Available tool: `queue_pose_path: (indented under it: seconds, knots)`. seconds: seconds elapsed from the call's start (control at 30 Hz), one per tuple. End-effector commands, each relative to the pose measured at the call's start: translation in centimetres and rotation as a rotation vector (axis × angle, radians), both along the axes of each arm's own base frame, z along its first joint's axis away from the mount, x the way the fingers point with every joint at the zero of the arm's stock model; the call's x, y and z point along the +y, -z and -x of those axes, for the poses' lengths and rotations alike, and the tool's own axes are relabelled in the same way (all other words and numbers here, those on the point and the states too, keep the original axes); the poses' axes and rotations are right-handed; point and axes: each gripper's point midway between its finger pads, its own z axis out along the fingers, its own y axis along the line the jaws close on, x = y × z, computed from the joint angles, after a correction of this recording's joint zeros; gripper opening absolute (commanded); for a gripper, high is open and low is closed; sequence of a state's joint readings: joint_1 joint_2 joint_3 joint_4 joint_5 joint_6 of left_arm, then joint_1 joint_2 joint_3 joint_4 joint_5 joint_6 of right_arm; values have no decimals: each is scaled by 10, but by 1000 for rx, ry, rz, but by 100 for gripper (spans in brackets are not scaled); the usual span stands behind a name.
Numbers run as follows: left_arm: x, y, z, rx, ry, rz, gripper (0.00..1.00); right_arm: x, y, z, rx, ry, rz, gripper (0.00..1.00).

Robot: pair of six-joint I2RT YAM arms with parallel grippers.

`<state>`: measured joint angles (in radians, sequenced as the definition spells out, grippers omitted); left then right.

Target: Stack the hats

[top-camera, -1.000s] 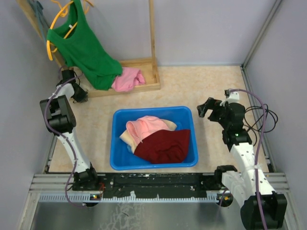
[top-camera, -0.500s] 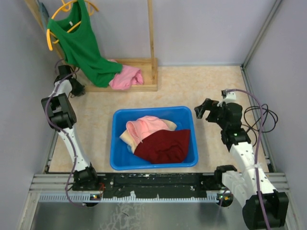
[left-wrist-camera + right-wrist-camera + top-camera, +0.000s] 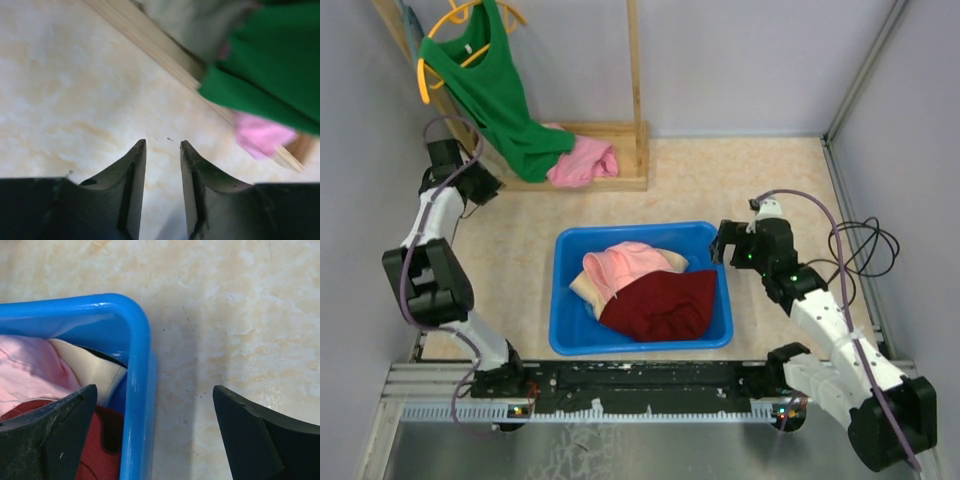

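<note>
A blue bin (image 3: 568, 338) in the middle of the table holds three hats: a pink hat (image 3: 625, 263), a beige hat (image 3: 582, 290) under it, and a dark red hat (image 3: 662, 305) in front. No blue hat shows. My right gripper (image 3: 723, 243) is wide open and empty over the bin's far right corner. In the right wrist view (image 3: 155, 395) the bin's rim (image 3: 137, 360) lies between the jaws, with the pink hat (image 3: 27, 372), beige hat (image 3: 95, 367) and dark red hat (image 3: 97, 455) to its left. My left gripper (image 3: 486, 186) is by the wooden rack, jaws narrowly apart and empty (image 3: 162, 144).
A wooden rack (image 3: 638, 90) stands at the back left with a green shirt (image 3: 495, 100) on a yellow hanger. A bright pink cloth (image 3: 582, 162) lies on its base. Both show in the left wrist view: the shirt (image 3: 270, 65) and the cloth (image 3: 262, 135). Cables (image 3: 865, 240) lie at the right.
My right gripper has moved left to the bin's far right corner. My left arm has shifted, its elbow rising towards me, with the gripper still by the rack. The shirt swung slightly.
</note>
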<state>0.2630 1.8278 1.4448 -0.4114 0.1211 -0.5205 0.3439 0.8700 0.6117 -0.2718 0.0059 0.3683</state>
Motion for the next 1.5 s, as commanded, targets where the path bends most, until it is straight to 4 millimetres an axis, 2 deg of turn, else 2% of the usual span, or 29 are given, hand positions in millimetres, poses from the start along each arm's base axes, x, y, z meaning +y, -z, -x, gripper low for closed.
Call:
queue_pose_path:
  seconds: [0.0,0.07,0.2,0.33,0.5,0.6,0.73,0.87,1.0,1.1,1.23,1.33,1.47]
  knots:
    - [-45,-64,32,-209,123,15,61,-5,-10,-16,-24,49,32,98]
    - [-59,-91,58,-306,161,7,80,0,-4,-20,-7,37,34,94]
    - [-69,-129,88,-420,179,-21,98,7,-6,-25,-9,28,29,79]
    - [-86,-161,113,-497,243,-3,99,12,-10,-29,-20,23,17,64]
    - [-107,-173,132,-538,322,57,99,27,-6,-34,-7,-20,11,60]
    - [-118,-170,138,-547,357,110,99,36,-2,-37,9,-32,20,53]
    - [-119,-158,139,-532,312,169,99,34,-1,-37,14,-12,27,42]
    - [-127,-159,143,-533,337,221,99,22,2,-35,30,26,81,27]
    - [-135,-161,149,-535,369,255,99,2,-10,-46,6,81,145,16]
    - [-139,-160,154,-522,396,255,99,-19,-20,-59,1,127,181,14]
    - [-141,-148,164,-480,417,245,99,-47,-35,-77,-3,193,234,15]
    - [-145,-129,174,-425,431,258,99,-63,-46,-91,-8,236,296,18]
    - [-152,-96,191,-347,447,289,99,-78,-48,-105,7,274,350,25]
